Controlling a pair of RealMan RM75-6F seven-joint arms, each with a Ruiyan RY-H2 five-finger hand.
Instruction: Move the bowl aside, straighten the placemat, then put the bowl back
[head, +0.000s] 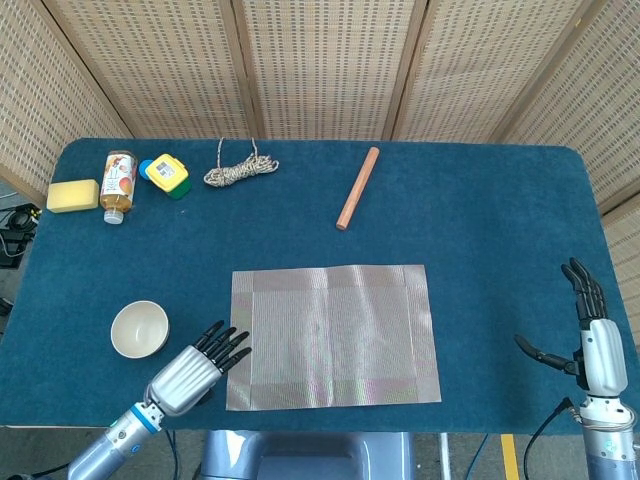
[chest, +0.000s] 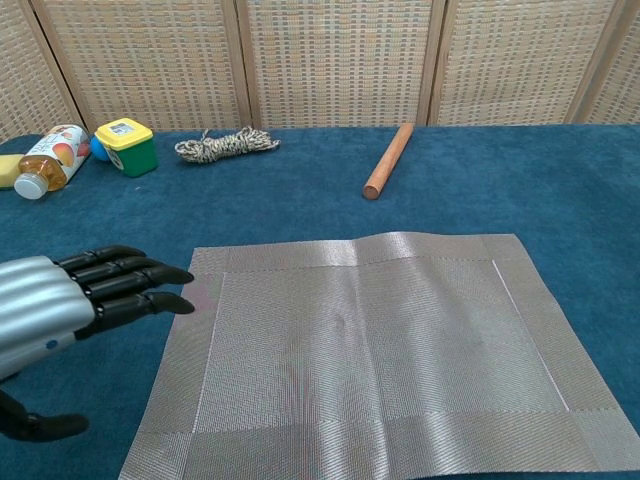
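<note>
The silver woven placemat lies flat and square to the table's front edge. A white bowl stands on the blue cloth to the mat's left; the chest view does not show it. My left hand hovers between bowl and mat, fingers stretched out and apart, holding nothing and just off the mat's left edge. My right hand is held level, pointing forward, at the table's near right corner, fingers spread and empty, far from the mat.
Along the back of the table lie a yellow sponge, a juice bottle on its side, a yellow-and-green box, a coil of rope and a wooden rod. Wicker screens stand behind.
</note>
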